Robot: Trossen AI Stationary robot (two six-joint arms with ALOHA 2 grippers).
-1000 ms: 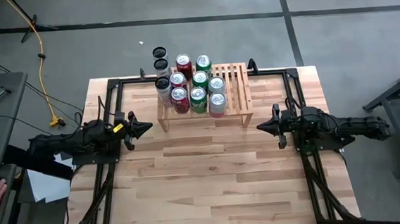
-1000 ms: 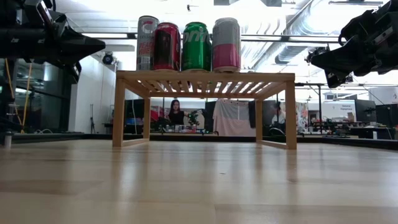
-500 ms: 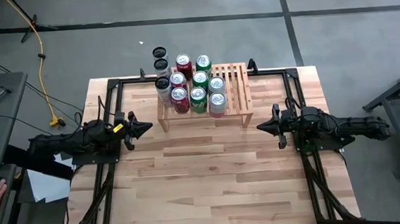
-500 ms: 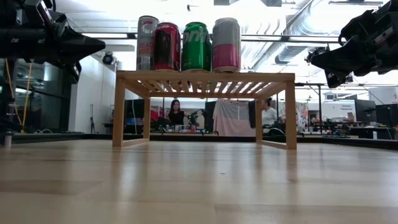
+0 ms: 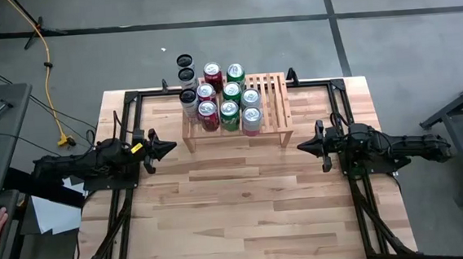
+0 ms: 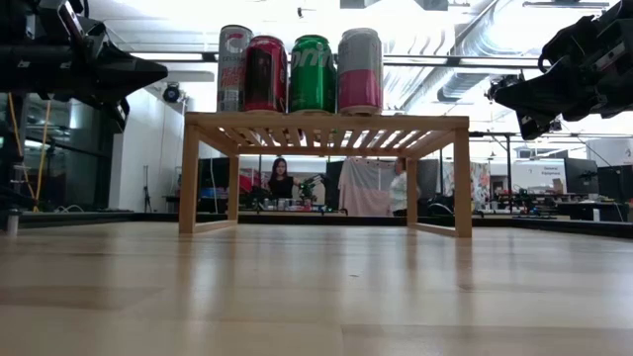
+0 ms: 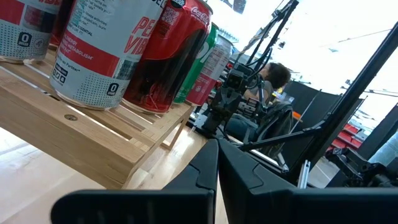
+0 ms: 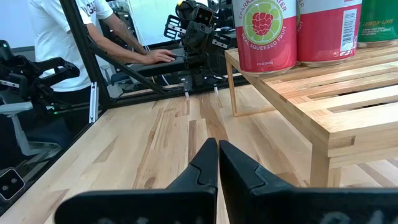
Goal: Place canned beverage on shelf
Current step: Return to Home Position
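Canned beverages (image 5: 228,109) all stood upright on the shelf (image 5: 272,98), sorted by colour into columns running front to back. From the left there were three white cans (image 5: 188,96), three red cans (image 5: 207,110), three green cans (image 5: 231,89) and two pink-white cans (image 5: 250,116). Slats to the right of the pink-white pair showed bare wood. The shelf sat at the far middle of the table (image 5: 245,202), legs on the tabletop.

Low view: the front row read white, red, green, pink-white, side by side and close together on the slatted top.

Left gripper (image 5: 167,149) hovered over the table's left side, pointing inward, near the shelf's front-left corner but apart from it. Its fingers (image 7: 205,171) were pressed together, grasping nothing.

Right gripper (image 5: 302,147) hovered over the table's right side, pointing inward, apart from the shelf's front-right corner. Its fingers (image 8: 205,165) were likewise clenched together and empty.

In the low view both grippers hung well above the tabletop, at about can height.

Room behind, seen under the shelf: a seated person (image 6: 280,181) and a standing person (image 6: 399,188), both well beyond the table.
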